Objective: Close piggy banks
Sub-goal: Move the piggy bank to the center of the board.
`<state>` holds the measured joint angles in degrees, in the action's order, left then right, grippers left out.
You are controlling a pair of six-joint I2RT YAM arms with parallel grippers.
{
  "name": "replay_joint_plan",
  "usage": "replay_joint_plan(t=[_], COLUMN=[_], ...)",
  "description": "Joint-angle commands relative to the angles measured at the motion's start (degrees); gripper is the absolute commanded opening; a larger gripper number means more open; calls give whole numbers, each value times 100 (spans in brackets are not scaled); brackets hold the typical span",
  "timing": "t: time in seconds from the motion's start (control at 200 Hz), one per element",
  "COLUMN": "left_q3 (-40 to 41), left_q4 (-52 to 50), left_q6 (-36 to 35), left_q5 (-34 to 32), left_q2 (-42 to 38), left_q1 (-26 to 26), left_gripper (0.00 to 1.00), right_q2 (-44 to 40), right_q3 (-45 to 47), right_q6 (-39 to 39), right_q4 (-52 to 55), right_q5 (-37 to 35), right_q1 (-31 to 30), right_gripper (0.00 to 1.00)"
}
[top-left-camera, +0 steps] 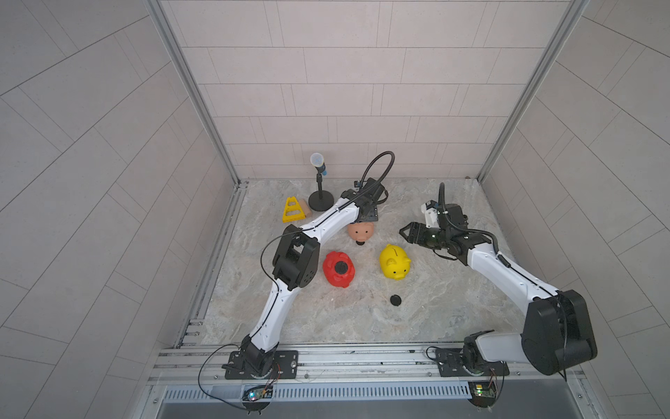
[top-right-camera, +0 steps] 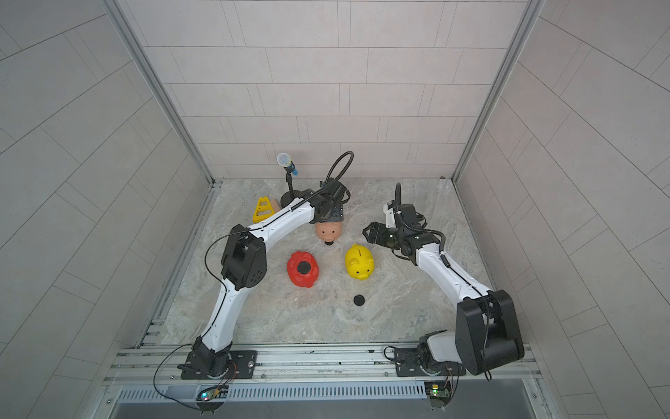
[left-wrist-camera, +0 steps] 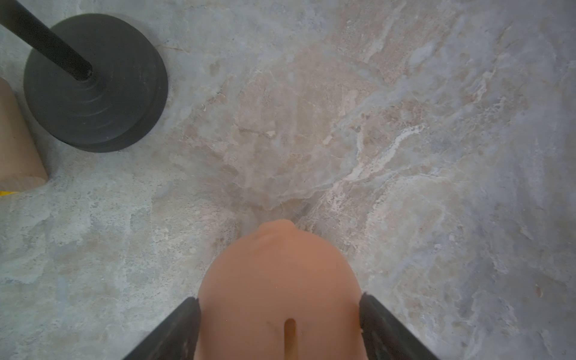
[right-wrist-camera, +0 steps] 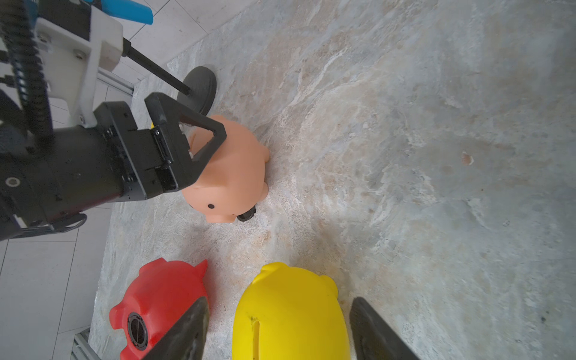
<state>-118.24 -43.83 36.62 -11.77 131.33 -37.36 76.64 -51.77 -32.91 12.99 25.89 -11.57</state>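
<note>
A small black round plug [top-left-camera: 395, 300] lies nearest on the marbled grey-beige desk [top-left-camera: 453, 308]. Beyond it, the glossy red plastic pig [top-left-camera: 339, 269] lies belly-up with its hole plugged, and the glossy yellow plastic pig [top-left-camera: 394, 266] stands upright. The left hand [left-wrist-camera: 279, 297] grasps the smooth peach-pink plastic pig [top-left-camera: 360, 232] by its flanks. The right hand [top-left-camera: 403, 233] hovers released. Pale tiled walls [top-left-camera: 344, 72] rise behind.

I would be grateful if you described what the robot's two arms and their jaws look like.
The left arm and right arm have white link shells, bulky black joint housings and black base plates. Thin black cables run along the links; ribbed black hoses loop over the wrists. The jaws are black open triangular frames.
</note>
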Motion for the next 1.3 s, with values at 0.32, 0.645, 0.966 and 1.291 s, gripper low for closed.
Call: replay_joint_plan(t=[0.32,0.645,0.966,1.291], left_q3=[310,-32,1808,4266], left_q4=[-506,-529,673,2739], left_q6=[161,-49,-426,-681], left_q5=[224,153,641,2465], left_q2=[-190,-650,-2215,-3434], left_q1=[-113,-106,-30,440], left_gripper=[89,90,89,83], right_q2=[-229,-268,-158,852], right_q3=[96,72,125,-30], right_q6=[206,297,197,-573], right_q4=[51,63,-433,-1841], right_q5=[-97,-108,108,1106], right_q1=[50,81,94,94], right_gripper=[72,76,80,73])
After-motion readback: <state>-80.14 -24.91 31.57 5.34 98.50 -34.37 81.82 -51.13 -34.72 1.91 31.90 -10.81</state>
